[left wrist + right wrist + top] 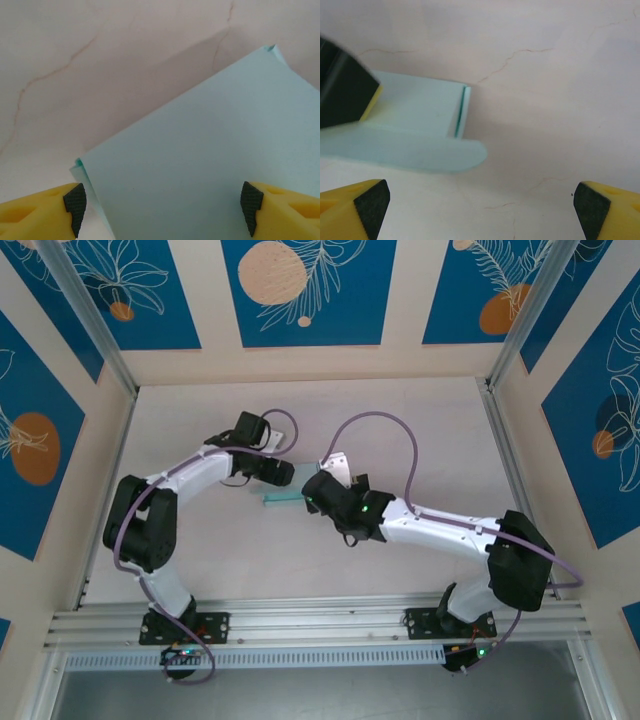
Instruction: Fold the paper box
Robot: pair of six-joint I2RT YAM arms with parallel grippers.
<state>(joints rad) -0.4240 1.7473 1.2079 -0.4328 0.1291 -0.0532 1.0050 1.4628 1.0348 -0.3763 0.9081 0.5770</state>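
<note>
Left gripper (161, 207) stands open, the box (200, 145) lying between and ahead of its jaws. Right gripper (482, 210) gapes wide, box ahead to its left.

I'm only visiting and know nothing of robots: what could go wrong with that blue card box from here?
The left tool has the box between its wide jaws; closing could buckle the thin card. The right tool hangs open over bare table, beside the loose rounded flap; it could miss or bend it.
</note>
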